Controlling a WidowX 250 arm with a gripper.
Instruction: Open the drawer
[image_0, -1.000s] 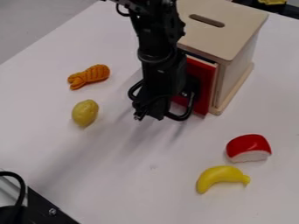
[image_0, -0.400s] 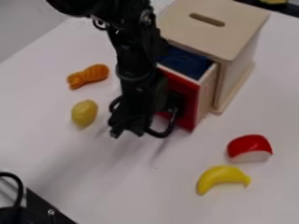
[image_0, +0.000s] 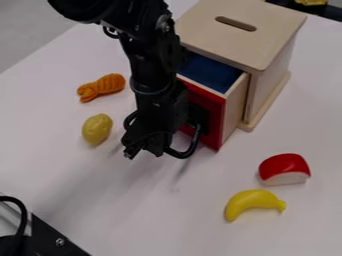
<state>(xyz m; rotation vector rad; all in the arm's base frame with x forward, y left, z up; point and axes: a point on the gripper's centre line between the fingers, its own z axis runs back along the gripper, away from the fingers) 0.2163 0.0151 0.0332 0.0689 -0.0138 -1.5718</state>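
My gripper (image_0: 143, 150) hangs in front of the drawer's left part, low over the table, and hides part of the red front. How its two fingers stand apart is hard to make out. The drawer (image_0: 215, 117) has a red front and wooden sides and stands partly out of the wooden box (image_0: 250, 32). Its blue inside shows behind the front. The drawer's handle is hidden behind the gripper.
An orange toy (image_0: 101, 87) and a yellow-green lemon (image_0: 97, 129) lie left of the arm. A red and white piece (image_0: 284, 169) and a yellow banana (image_0: 254, 203) lie at the lower right. Black hardware (image_0: 50, 237) fills the lower left corner.
The drawer has slid out of the box toward the lower left, and its blue inside has come into sight. My gripper has moved the same way along with it.
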